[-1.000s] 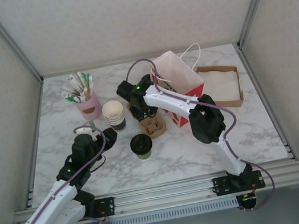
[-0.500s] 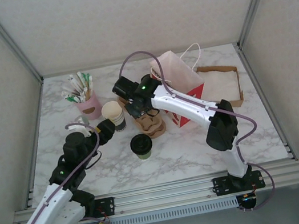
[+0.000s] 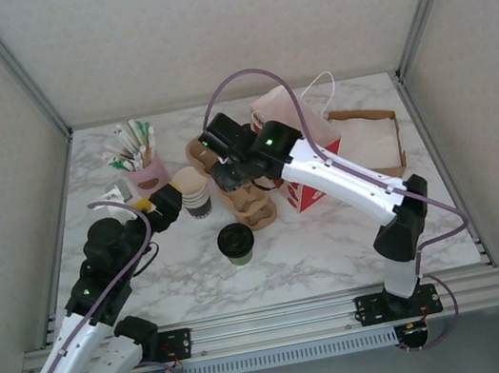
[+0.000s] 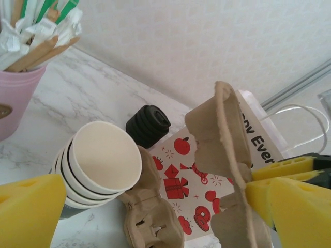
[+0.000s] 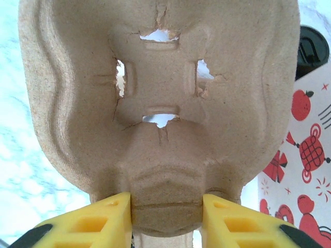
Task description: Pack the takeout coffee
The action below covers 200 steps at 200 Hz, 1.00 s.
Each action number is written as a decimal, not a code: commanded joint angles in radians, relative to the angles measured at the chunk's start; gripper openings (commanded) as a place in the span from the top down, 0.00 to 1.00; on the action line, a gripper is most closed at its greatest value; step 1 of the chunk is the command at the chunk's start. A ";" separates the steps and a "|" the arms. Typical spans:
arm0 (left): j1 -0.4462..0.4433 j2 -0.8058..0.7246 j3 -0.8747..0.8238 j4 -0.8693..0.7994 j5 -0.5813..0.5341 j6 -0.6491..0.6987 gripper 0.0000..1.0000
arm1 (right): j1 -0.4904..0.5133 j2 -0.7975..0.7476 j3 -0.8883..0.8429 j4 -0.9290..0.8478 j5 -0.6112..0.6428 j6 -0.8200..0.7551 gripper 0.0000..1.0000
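The takeout coffee (image 3: 236,244), a small cup with its black lid on, stands alone at the table's front middle, and neither gripper touches it. My right gripper (image 5: 165,217) is shut on the end tab of a brown pulp cup carrier (image 5: 160,77), held tilted in the air above the table (image 3: 197,149). A second carrier (image 3: 251,207) lies flat below it. My left gripper (image 3: 168,204) is open, next to the stack of nested cups (image 4: 101,165), with nothing between its yellow fingers (image 4: 31,214).
A stack of black lids (image 4: 148,124) stands behind the nested cups. A pink cup of stirrers (image 3: 145,171) is at the back left. The red-and-white paper bag (image 3: 304,138) and a brown cardboard tray (image 3: 372,141) sit at the back right.
The right gripper has lifted one carrier up and to the back left, off the other one. The left gripper has opened wide and moved up beside the cup stack.
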 commanded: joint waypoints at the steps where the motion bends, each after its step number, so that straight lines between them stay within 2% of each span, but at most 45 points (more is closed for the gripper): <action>1: 0.006 -0.017 0.049 -0.006 -0.008 0.052 0.00 | 0.008 -0.081 -0.016 0.063 -0.081 -0.013 0.65; 31: 0.006 -0.022 0.072 0.024 0.023 0.076 0.00 | 0.008 -0.155 -0.018 0.099 -0.152 -0.015 0.65; 91: 0.004 0.100 0.154 0.082 0.115 0.099 0.00 | -0.036 -0.261 0.044 0.043 -0.159 -0.028 0.65; 159: -0.021 0.299 0.299 0.126 0.188 0.119 0.00 | -0.227 -0.342 0.094 -0.053 -0.166 -0.062 0.65; 200: -0.061 0.447 0.416 0.123 0.220 0.123 0.00 | -0.351 -0.332 0.154 -0.101 -0.201 -0.092 0.65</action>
